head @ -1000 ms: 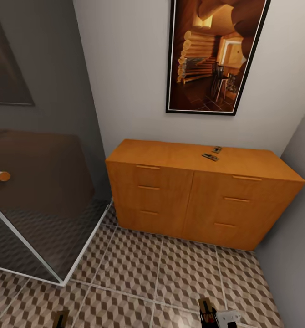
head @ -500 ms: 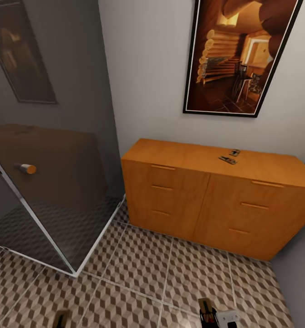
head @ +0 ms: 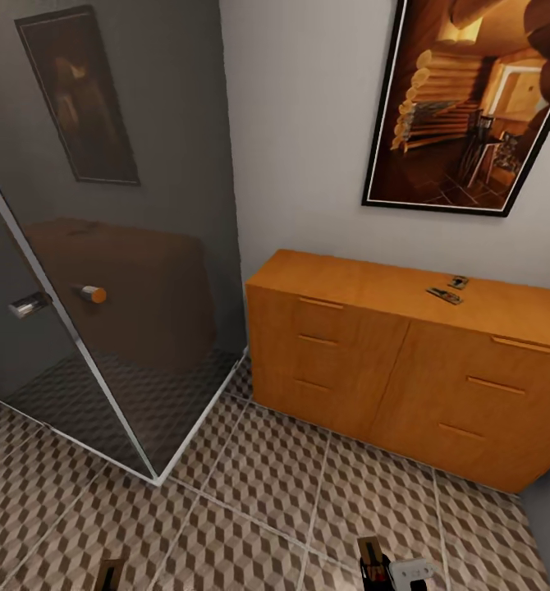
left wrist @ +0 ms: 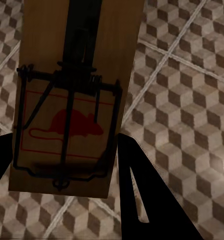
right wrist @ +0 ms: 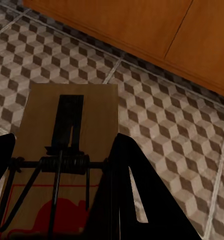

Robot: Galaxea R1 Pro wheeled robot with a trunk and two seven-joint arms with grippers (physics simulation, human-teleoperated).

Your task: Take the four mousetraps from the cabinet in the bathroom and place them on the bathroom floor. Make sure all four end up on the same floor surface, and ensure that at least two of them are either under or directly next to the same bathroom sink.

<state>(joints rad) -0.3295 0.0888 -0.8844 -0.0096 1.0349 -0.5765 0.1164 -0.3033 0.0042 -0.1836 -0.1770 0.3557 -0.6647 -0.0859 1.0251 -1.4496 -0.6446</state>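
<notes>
Already each of your jaws pinches a mousetrap for floor placement, while two more wait atop the cabinet.

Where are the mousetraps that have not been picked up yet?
In the head view, two mousetraps lie close together on top of the cabinet, toward its right half and near the wall, below the framed picture.

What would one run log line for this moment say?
left tool: holds mousetrap | right tool: holds second mousetrap | cabinet: two traps on top | below: tiled floor
</notes>
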